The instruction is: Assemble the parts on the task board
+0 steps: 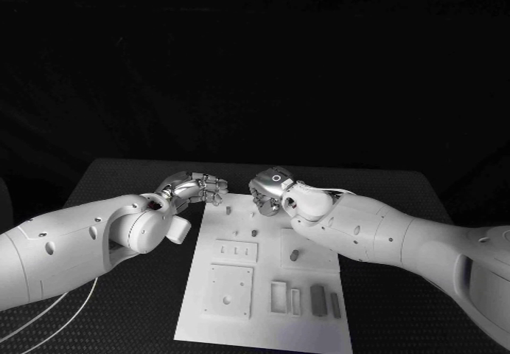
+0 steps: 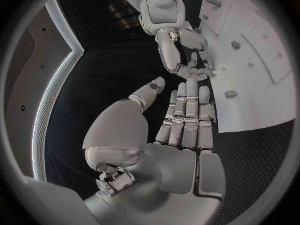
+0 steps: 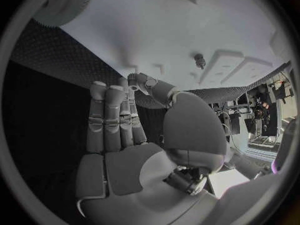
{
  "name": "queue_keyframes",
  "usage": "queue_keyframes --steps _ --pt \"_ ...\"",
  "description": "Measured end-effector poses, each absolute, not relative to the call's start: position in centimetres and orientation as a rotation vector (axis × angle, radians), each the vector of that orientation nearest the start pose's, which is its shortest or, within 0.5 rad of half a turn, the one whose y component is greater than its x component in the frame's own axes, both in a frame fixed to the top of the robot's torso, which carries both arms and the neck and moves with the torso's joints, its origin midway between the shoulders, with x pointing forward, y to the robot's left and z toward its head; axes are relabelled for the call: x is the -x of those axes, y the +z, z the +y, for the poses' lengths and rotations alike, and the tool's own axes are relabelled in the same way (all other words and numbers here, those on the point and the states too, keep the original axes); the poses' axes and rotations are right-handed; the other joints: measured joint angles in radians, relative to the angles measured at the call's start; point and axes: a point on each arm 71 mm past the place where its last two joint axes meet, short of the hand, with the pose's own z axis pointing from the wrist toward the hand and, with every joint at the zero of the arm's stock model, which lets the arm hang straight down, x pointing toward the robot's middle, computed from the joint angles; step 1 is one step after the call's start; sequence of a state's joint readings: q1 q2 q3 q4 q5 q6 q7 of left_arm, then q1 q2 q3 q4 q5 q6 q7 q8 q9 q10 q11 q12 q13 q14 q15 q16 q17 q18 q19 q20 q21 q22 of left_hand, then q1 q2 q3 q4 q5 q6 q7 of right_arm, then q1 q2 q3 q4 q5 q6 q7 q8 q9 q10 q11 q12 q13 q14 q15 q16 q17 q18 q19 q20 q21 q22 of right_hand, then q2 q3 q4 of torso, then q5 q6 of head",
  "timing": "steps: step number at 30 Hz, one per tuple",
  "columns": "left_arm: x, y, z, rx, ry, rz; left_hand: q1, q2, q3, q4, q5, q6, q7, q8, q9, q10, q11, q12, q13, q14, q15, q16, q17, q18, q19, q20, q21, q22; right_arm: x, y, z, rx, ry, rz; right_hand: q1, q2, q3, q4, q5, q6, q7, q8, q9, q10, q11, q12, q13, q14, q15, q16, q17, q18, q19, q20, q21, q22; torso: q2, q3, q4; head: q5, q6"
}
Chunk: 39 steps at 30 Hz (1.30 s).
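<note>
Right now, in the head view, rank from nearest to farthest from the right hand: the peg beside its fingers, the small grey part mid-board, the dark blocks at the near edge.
1. Peg, just below the right hand.
2. Small grey part, mid-board, right side.
3. Dark blocks, near edge, right side.

We see the task board [image 1: 213, 317] lying in the middle of the counter [image 1: 127, 177]. Our left hand [image 1: 197, 188] and right hand [image 1: 272, 190] sit side by side over its far edge, close together. Small parts [image 1: 295, 255] stand near the board's middle, and others [image 1: 318, 301] lie in the near right corner.
</note>
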State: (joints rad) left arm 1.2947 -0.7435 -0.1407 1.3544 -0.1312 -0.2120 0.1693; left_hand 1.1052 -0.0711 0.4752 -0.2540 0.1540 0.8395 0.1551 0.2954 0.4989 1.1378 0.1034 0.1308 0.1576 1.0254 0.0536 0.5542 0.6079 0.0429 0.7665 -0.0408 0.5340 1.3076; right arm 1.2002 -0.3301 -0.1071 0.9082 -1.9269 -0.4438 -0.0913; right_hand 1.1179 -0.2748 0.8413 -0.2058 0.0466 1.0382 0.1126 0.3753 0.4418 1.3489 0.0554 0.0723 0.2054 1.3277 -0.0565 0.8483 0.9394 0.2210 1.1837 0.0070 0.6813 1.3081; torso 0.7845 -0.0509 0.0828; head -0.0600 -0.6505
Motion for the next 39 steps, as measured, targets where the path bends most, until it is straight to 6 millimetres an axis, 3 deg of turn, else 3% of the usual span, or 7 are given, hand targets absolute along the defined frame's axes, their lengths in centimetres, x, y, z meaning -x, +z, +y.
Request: queue_keyframes --steps 21,25,28,30,33,39 --pt "-52.2 -19.0 20.4 1.007 -1.352 1.707 0.0 0.0 0.0 0.0 0.0 0.0 0.0 -0.005 0.0 0.0 0.0 0.0 0.0 0.0 0.0 0.0 0.0 0.0 0.0 0.0 0.0 0.0 -55.7 -22.5 -9.3 0.603 0.355 1.416 -0.001 -0.001 -0.007 0.004 0.0 -0.003 -0.002 -0.008 -0.002 -0.004 -0.003 0.0 0.0 -0.003 0.002 0.0 -0.004 0.008 -0.009 0.002 0.004 0.0 0.0 -0.001 0.0004 0.001 -0.001" --pt "-52.2 -19.0 20.5 1.007 -1.351 1.707 0.0 0.0 0.0 0.0 0.0 0.0 0.0 -0.005 0.0 0.0 0.0 -0.004 0.001 0.0 0.0 0.0 0.0 0.0 0.0 0.0 0.0 0.0 -55.7 -22.7 -9.5 0.597 0.351 1.422 -0.01 -0.01 -0.019 0.0 0.0 -0.055 0.016 -0.033 -0.011 -0.067 0.015 -0.007 -0.012 -0.019 0.018 0.0 -0.009 0.009 -0.024 0.005 0.004 -0.001 0.0 -0.0012 0.0002 0.001 -0.001" --pt "-52.3 -19.0 20.5 1.007 -1.35 1.707 0.0 0.0 0.0 0.0 0.0 -0.004 0.004 -0.005 0.0 0.0 0.0 -0.004 0.001 0.0 0.0 0.0 0.0 0.0 0.0 0.0 0.0 0.0 -55.8 -22.8 -9.7 0.587 0.349 1.426 -0.019 -0.019 -0.04 -0.015 0.0 -0.112 0.04 -0.061 -0.023 -0.144 0.035 -0.007 -0.032 -0.034 0.037 0.003 -0.011 0.009 -0.034 0.012 0.004 0.0 0.0 -0.0012 -0.0001 0.0 0.0" --pt "-52.3 -19.0 20.5 1.008 -1.35 1.707 0.0 0.0 0.0 0.0 0.0 -0.004 0.004 -0.005 0.0 0.0 0.0 -0.004 0.001 0.0 0.0 0.0 0.0 0.0 0.0 0.0 0.0 0.0 -55.8 -22.8 -9.9 0.578 0.348 1.424 -0.027 -0.027 -0.061 -0.027 0.0 -0.153 0.043 -0.08 -0.03 -0.192 0.047 -0.009 -0.047 -0.039 0.053 0.009 -0.013 0.002 -0.045 0.015 0.004 0.0 0.0 -0.0012 -0.0006 -0.001 0.0" --pt "-52.3 -19.0 20.5 1.009 -1.348 1.706 0.0 0.0 0.0 0.0 0.0 -0.004 0.004 -0.005 0.0 0.0 0.0 -0.004 0.001 0.0 0.0 0.0 0.0 0.0 0.0 0.0 0.0 0.0 -55.8 -22.7 -10.2 0.562 0.351 1.416 -0.038 -0.023 -0.09 -0.051 0.0 -0.185 0.031 -0.091 -0.033 -0.266 0.078 -0.011 -0.068 -0.051 0.068 0.009 -0.015 0.002 -0.058 0.022 0.004 0.0 0.0 -0.0012 -0.0007 -0.001 0.002" --pt "-52.3 -19.0 20.9 1.012 -1.341 1.702 -0.001 -0.001 0.0 0.0 0.0 -0.007 0.0 -0.005 0.0 0.0 0.0 -0.004 0.001 0.0 0.0 0.0 0.0 0.0 0.0 0.0 0.0 0.0 -55.3 -22.3 -11.2 0.53 0.377 1.398 -0.045 -0.027 -0.1 -0.062 0.0 -0.197 0.019 -0.092 -0.03 -0.275 0.079 -0.011 -0.079 -0.056 0.073 0.018 -0.017 0.002 -0.059 0.023 0.0 0.001 0.0 -0.0005 -0.0013 -0.002 0.005"
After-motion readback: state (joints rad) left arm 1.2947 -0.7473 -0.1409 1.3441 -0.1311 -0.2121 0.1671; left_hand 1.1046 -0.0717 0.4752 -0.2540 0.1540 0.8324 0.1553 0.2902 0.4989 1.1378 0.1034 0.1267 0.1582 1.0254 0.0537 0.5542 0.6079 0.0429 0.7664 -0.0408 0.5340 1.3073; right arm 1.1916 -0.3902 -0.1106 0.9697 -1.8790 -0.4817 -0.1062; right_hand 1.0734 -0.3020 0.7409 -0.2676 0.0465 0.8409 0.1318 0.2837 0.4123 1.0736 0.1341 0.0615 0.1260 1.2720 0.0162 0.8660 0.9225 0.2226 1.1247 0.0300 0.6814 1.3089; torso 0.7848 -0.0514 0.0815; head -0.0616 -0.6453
